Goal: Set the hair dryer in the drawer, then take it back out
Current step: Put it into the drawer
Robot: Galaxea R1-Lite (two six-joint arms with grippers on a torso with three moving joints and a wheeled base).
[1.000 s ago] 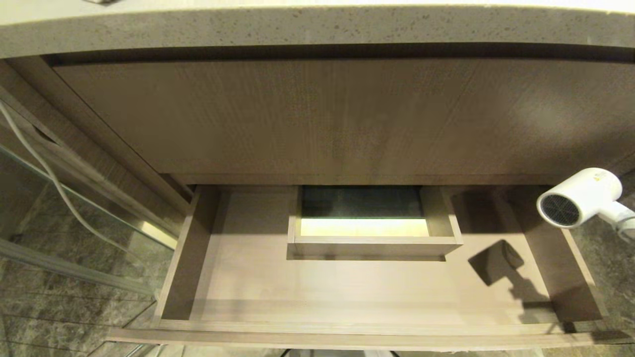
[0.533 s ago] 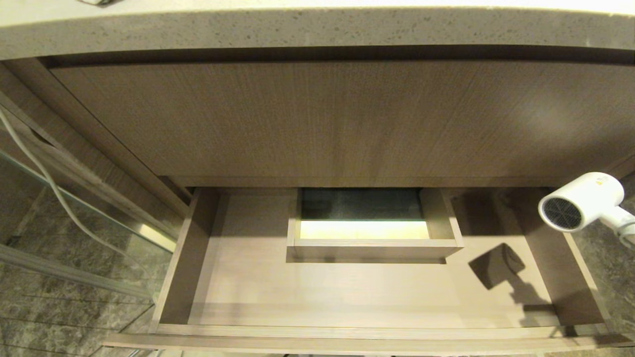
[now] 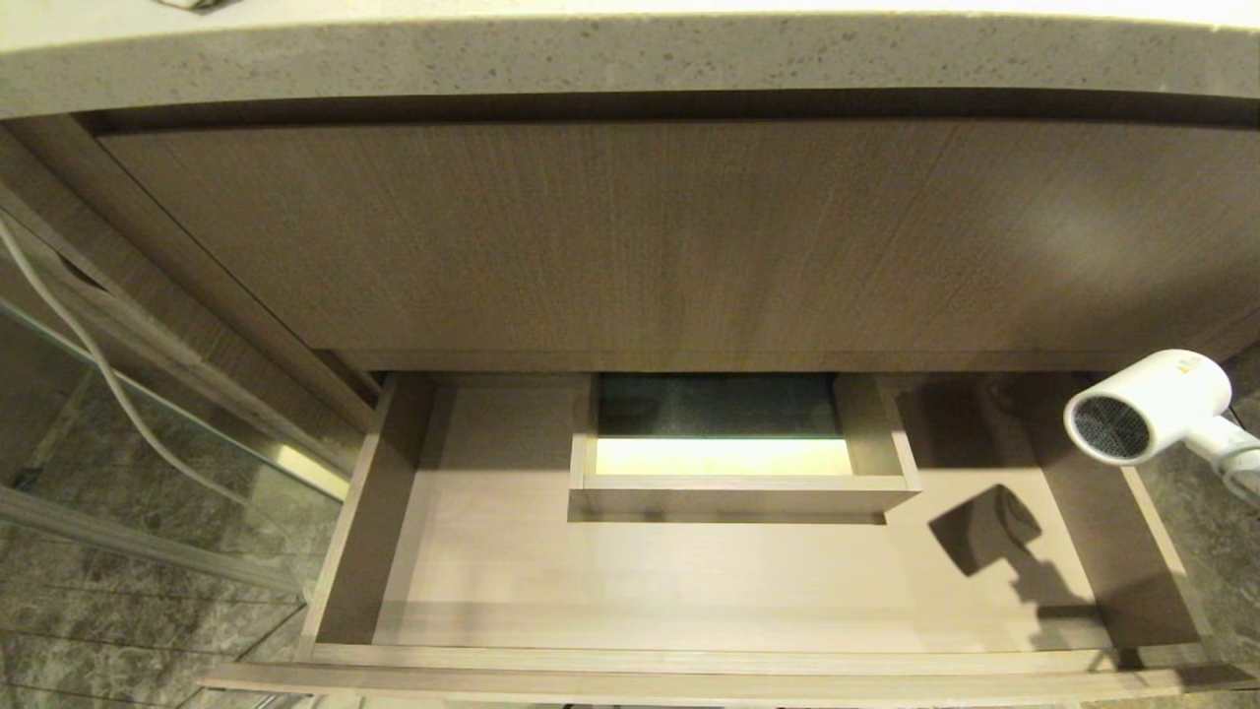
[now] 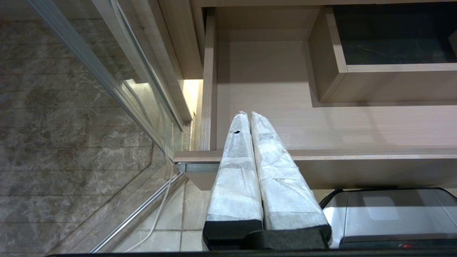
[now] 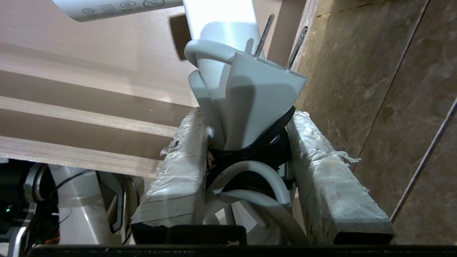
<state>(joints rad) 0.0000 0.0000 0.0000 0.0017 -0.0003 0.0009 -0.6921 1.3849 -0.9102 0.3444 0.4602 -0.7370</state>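
My left gripper (image 4: 246,117) hangs at the near left corner of the wide light-brown wood-grain drawer (image 3: 689,581), fingers pressed together. My right gripper (image 5: 246,117) pinches the small white plastic hair dryer (image 3: 1147,406) by its cord-wrapped handle, above the drawer's right wall.

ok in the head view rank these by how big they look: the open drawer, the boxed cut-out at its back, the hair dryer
1. the drawer, widest by far
2. the boxed cut-out
3. the hair dryer, smallest; it is cut off by the picture's edge and held above the drawer, nearer the camera, so its look is unsure
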